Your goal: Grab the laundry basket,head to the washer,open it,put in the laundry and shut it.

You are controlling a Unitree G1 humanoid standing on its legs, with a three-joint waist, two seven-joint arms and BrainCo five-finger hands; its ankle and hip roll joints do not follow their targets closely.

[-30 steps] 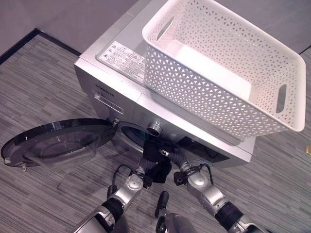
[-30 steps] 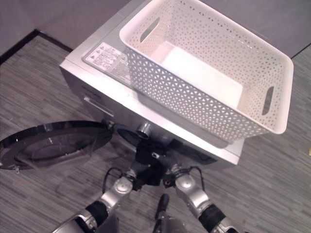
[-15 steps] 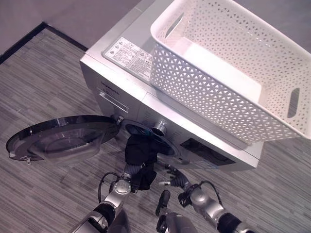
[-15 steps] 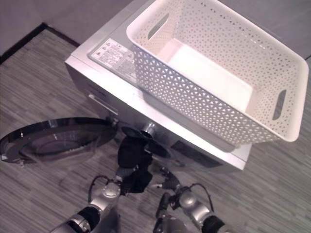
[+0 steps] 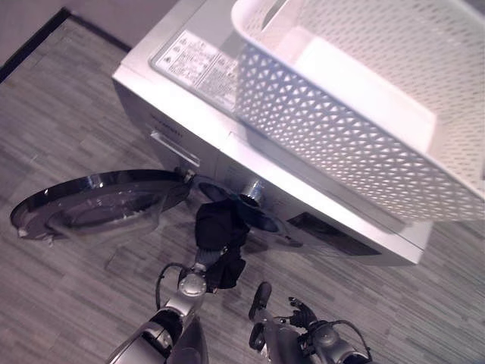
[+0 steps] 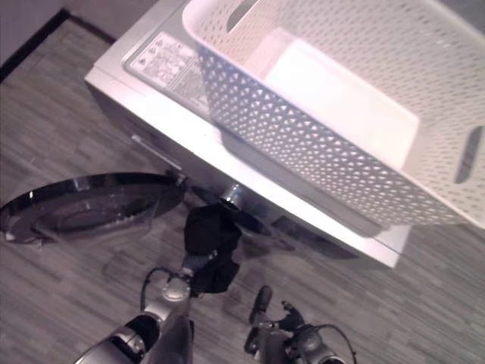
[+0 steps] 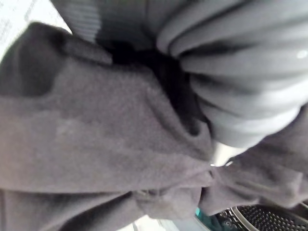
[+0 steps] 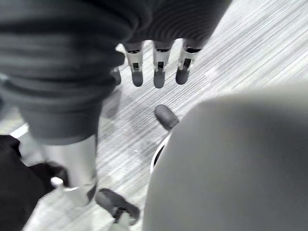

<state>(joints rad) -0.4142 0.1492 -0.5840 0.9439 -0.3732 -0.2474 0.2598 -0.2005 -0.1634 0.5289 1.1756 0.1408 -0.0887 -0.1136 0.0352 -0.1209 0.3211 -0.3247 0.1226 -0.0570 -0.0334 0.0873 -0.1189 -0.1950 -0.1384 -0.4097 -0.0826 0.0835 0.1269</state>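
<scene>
The right hand (image 8: 156,67) has let go and dropped back (fingers straight), leaving the left hand (image 5: 203,267), fingers closed on the cloth, feeding the black garment (image 5: 216,227) into the silver washer (image 5: 204,129).

Illumination is even, diffuse and moderately bright from overhead. The white basket (image 5: 364,98) is slightly motion-blurred, its lattice still readable. The open door (image 5: 98,205) carries faint glare along its rim. In the left wrist view the dark cloth (image 7: 96,154) is close and out of focus.
</scene>
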